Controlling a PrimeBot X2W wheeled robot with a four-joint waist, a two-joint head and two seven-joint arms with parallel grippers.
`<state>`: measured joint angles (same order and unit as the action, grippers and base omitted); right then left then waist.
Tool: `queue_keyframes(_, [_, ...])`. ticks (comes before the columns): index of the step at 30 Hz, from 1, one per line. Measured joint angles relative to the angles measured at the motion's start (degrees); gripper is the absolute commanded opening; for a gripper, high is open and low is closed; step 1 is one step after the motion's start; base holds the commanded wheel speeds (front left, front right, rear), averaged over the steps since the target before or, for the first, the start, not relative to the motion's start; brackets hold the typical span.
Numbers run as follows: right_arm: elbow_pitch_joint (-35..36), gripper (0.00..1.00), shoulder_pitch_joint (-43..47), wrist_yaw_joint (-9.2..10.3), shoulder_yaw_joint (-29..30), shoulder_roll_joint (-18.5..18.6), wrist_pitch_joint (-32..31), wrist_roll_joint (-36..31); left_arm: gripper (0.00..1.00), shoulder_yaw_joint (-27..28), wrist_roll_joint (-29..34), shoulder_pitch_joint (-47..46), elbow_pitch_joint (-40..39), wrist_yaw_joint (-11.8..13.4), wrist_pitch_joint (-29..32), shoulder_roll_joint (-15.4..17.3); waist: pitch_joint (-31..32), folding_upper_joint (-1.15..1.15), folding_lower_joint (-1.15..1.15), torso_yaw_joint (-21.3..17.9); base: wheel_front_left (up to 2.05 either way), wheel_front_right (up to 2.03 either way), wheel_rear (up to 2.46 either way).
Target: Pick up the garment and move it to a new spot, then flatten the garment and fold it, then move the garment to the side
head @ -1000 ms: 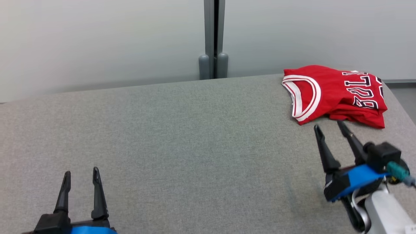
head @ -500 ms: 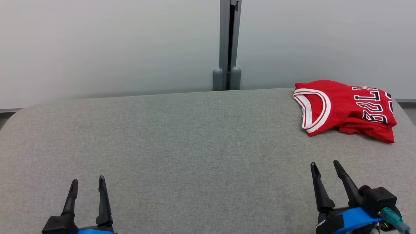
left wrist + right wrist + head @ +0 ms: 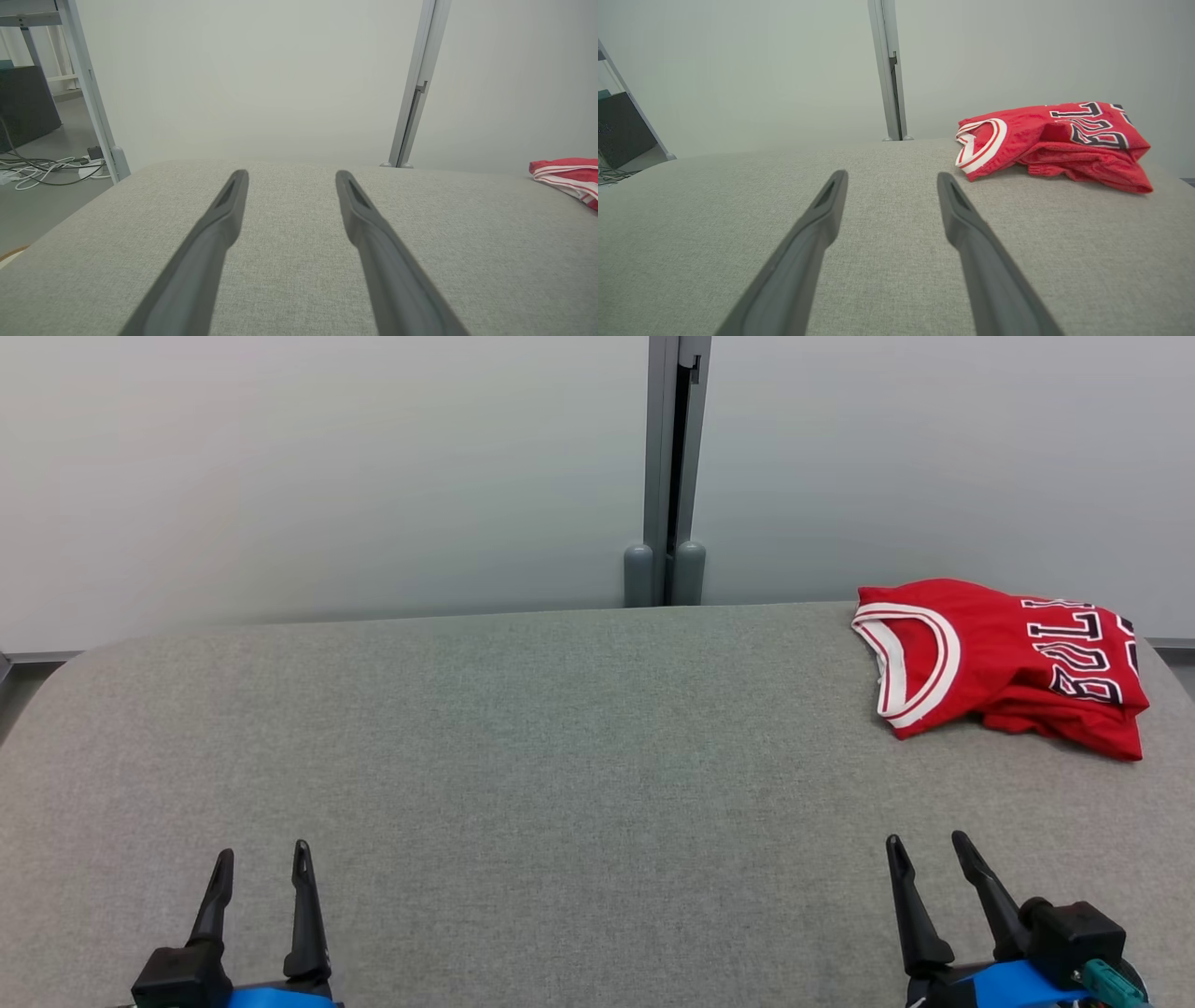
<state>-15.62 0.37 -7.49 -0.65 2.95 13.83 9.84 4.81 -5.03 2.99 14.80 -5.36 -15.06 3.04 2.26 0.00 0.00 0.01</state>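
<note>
Red mesh jersey [image 3: 994, 658] folded, rumpled; grey woven tabletop [image 3: 560, 756], rounded corners

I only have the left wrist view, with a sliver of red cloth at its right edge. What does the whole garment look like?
Observer: The garment is a red jersey, loosely folded at the far right corner of the grey table.
Operator: Is the right claw touching it?
Observer: No. The right claw is open and empty, apart from it on the near side.
Operator: Which way is it turned?
Observer: Its white-trimmed opening faces the robot's left; dark lettering crosses its right part.
</note>
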Motion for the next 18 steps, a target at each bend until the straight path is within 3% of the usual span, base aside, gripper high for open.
queue_keyframes(18, [-1.51, 1.0, 0.0, 0.0, 0.13, -0.01, -0.14, 0.49, 1.0, 0.07, -0.07, -1.1, 1.58, -0.31, 0.0, 0.15, 0.09, 0.0, 0.0, -0.17, 0.0, 0.0, 0.0])
